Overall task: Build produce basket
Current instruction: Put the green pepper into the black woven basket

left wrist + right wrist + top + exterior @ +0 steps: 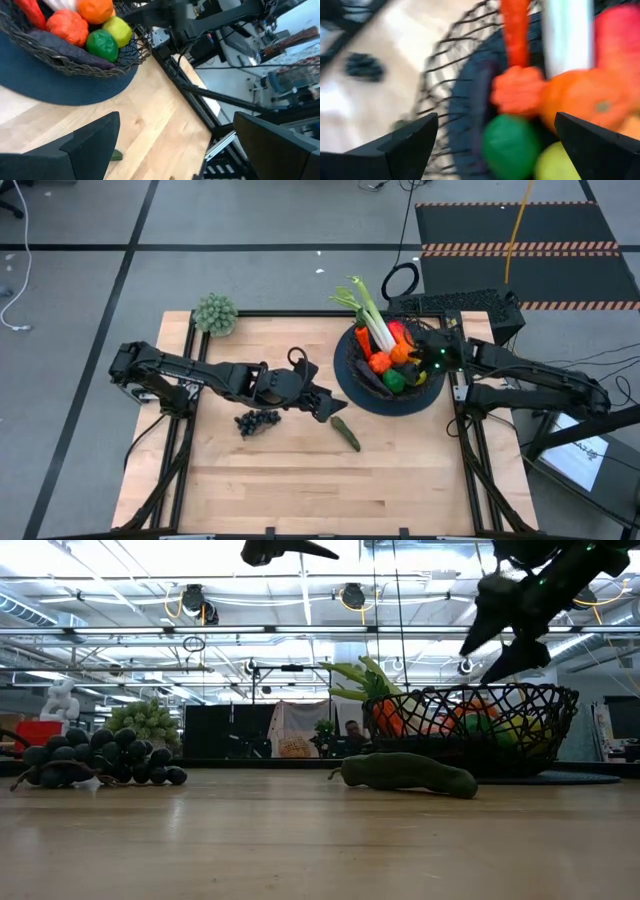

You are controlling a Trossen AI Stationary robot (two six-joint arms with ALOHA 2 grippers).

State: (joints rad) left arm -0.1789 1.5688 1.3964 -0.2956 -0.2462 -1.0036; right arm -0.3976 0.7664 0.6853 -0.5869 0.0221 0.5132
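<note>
Filling the basket: pickle and grapes remaining on the tabletop

The left end effector, fingers apart and empty, is hovering just beside the pickle, with the grapes near its arm; the right end effector, fingers also apart and holding nothing, is hanging over the basket, where leek, carrot and round fruit are already lying. For the pickle, a good grasp is probably straddling its narrow width at mid-length, coming straight down so it is not rolling away, then lifting clear of the mesh rim before releasing. No brand, label or readable writing is showing anywhere.
</note>
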